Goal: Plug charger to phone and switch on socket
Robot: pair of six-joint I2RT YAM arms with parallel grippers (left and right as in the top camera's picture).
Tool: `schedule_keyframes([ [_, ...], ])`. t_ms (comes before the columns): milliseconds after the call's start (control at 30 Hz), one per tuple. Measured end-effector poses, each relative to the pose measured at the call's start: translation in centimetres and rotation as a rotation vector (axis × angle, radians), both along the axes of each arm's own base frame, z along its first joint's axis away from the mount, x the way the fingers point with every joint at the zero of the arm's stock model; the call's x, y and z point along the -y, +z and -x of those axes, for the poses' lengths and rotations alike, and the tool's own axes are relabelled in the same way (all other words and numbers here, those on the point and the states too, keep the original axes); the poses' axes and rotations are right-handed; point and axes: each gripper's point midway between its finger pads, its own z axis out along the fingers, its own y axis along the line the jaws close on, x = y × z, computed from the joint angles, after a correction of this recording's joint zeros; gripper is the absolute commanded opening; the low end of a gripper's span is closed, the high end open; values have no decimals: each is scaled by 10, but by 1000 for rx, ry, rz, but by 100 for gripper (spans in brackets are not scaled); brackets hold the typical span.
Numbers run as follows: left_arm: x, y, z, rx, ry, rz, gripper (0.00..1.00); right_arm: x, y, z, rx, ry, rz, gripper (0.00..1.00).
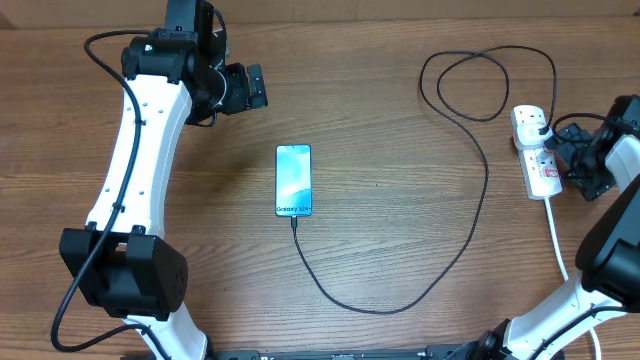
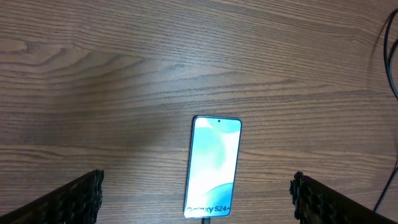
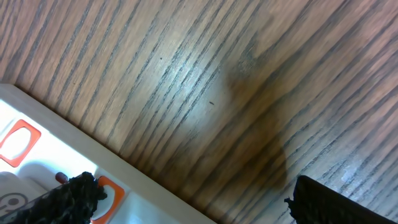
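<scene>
With the charger (image 1: 470, 230) seemingly seated in the phone (image 1: 293, 180), well left of the socket (image 1: 538, 165), the right gripper (image 3: 205, 199), jaws apart over it, should press one fingertip squarely onto a red switch (image 3: 111, 190); the left gripper (image 1: 256, 88) idles farther left, jaws apart.

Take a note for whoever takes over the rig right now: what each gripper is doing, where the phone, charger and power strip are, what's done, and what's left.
Left gripper: jaws open, empty, off past the phone's top end.
Right gripper: jaws open, empty, at the socket; one finger is over the strip beside a red switch.
Phone: flat mid-table, screen up.
Charger: tip at the phone's bottom edge, apparently plugged in; its white plug sits in the strip.
Done: charger into phone, it seems.
Left: press the socket switch; whether it is on cannot be told.
</scene>
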Motion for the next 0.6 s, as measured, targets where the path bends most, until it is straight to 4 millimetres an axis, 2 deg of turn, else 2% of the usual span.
schedule_keyframes([
  [600, 0, 0, 0, 0, 0, 0, 100, -5, -1, 4, -7, -8, -39, 100],
])
